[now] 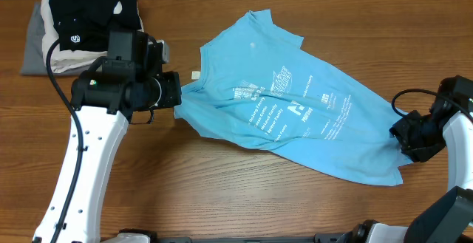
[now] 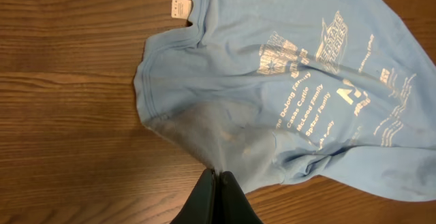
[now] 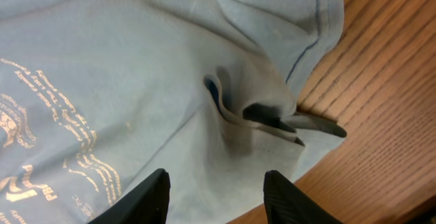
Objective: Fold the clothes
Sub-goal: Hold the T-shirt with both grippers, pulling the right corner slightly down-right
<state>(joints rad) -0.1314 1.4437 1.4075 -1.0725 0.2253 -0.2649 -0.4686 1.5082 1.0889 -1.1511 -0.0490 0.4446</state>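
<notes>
Folding has barely begun, to judge by how things lie. The sky-blue T-shirt [image 1: 295, 117] is stretched out in 1 layer, print side up, slanting across the tabletop [image 1: 222, 191] from its middle toward the right edge. No part is laid over another in a deliberate fold. Its outline is uneven: 1 sleeve fans out toward the far edge, the collar end is bunched, and shallow wrinkles run the length of the body. The left claw [image 2: 215, 176] is shut on the shirt at the collar end, not far from the white neck tag [image 2: 180, 7]. In the left wrist view the fabric draws into a point where the closed fingers pinch it. At the opposite end, by the hem and near the right edge, the right claw [image 3: 216, 178] has its jaws moderately apart over the cloth with nothing clamped between them. A raised pucker of fabric sits just ahead of its fingertips [image 3: 158, 183]. So the garment looks pulled out lengthwise but not squared up. What remains is most of the job: smoothing it flat, bringing the sleeves and sides inward, then doubling the body over into a compact stack. At the far-left corner a black garment [image 1: 100, 14] lies on beige and grey folded garments [image 1: 52, 55], well apart from the shirt, and plays no part here.
</notes>
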